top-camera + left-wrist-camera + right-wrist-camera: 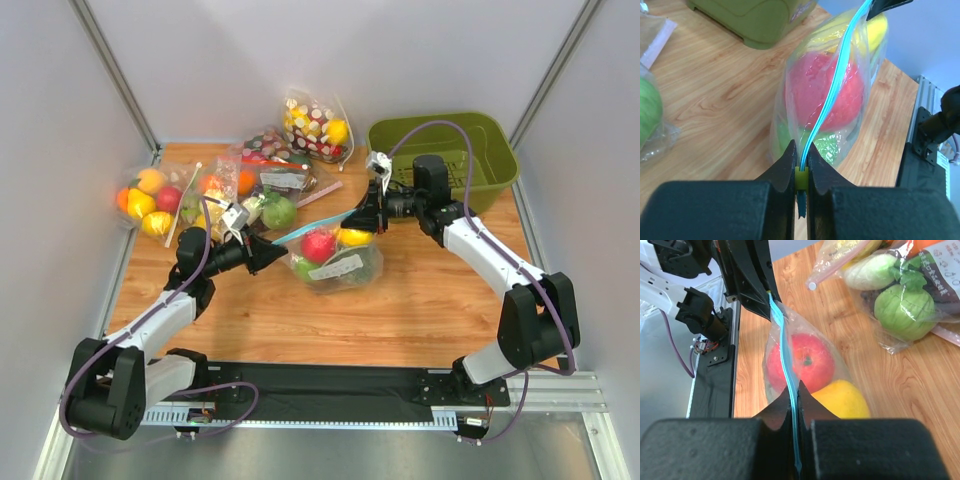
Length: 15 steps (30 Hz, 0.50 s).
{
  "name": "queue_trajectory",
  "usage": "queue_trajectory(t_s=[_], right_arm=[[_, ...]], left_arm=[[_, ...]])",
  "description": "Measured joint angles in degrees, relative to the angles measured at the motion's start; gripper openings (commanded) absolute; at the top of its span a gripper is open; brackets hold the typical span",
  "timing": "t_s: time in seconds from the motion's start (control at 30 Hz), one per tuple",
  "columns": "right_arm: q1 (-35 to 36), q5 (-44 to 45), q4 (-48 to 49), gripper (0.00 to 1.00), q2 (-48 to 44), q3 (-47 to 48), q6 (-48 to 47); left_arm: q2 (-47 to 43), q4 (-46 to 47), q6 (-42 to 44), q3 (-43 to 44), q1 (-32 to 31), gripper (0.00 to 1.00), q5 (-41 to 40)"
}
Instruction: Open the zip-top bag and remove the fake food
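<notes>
The zip-top bag (330, 255) hangs stretched between both grippers, its teal zipper strip (832, 95) running taut from one to the other. Left gripper (801, 172) is pinched tight on the slider end, right gripper (794, 405) clamped on the other. Below the fingers: red apple (800, 362), yellow lemon (842, 400). Beyond, a green bin (445, 150).

The zip-top bag (330, 258) lies mid-table: other filled bags (260, 185) behind and left of it, a bin (445, 150) behind and right.
</notes>
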Motion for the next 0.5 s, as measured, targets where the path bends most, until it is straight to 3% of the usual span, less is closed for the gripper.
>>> queue_trajectory(t_s=[0.03,0.07,0.17,0.3,0.5], right_arm=[[0.0,0.2,-0.6,0.08,0.0,0.1,-0.3],[0.0,0.6,-1.4,0.23,0.0,0.3,-0.7],[0.0,2.6,-4.3,0.50,-0.6,1.2,-2.2],[0.0,5.8,-8.0,0.70,-3.0,3.2,-3.9],[2.7,13.6,-15.2,0.72,-5.1,11.1,-9.0]], left_arm=[[0.2,-0.2,0.1,0.1,0.0,0.00,0.5],[0.2,-0.7,0.2,0.3,0.0,0.00,0.8],[0.2,-2.3,0.5,2.1,0.0,0.00,2.1],[0.3,-4.8,1.4,6.3,0.0,0.00,3.8],[2.2,-10.8,4.7,14.1,-1.6,0.00,6.1]])
